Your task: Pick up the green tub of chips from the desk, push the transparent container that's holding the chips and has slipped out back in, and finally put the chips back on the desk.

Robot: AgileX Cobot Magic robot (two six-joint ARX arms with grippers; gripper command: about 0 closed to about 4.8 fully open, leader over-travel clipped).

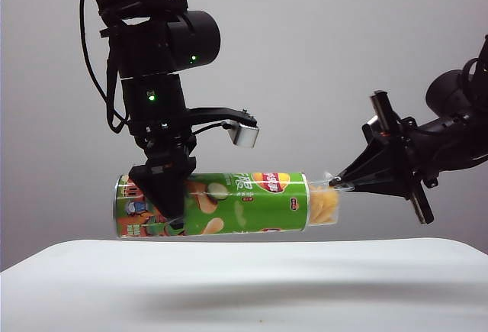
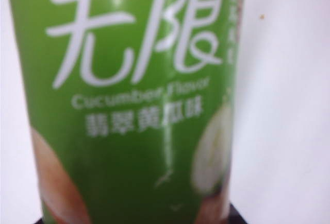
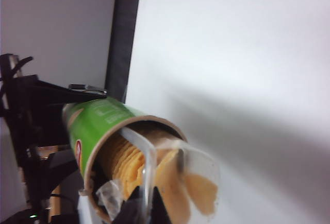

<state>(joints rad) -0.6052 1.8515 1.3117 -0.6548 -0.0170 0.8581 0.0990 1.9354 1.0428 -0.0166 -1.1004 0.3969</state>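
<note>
- Exterior view: my left gripper [image 1: 164,195] hangs at centre left and clamps the green tub of chips [image 1: 221,204] near its cartoon end, holding it level above the desk [image 1: 244,286], clear of the surface. The tub's long axis runs left to right across the frame, open mouth toward the right. The transparent container [image 1: 324,204] sticks out of that mouth with the chips [image 1: 326,207] showing through it. My right gripper [image 1: 341,185] comes in from the right, its jaws pinched together to a point, with the tip at the container's upper outer corner. It is the nearer arm for the push, which I judge must go leftward along the tub's axis.
- Left wrist view: the green tub [image 2: 129,100] fills the left and centre of the frame, white lettering at the top; my own fingers are barely in sight, so the grip is confirmed only from outside.
- Right wrist view: the tub's open mouth [image 3: 103,131] sits at lower centre, and the clear container [image 3: 196,175] juts toward the camera, chips [image 3: 201,193] inside. My fingertips at the bottom edge look blurred; they seem to touch the tray's rim, though I cannot tell for sure.
</note>
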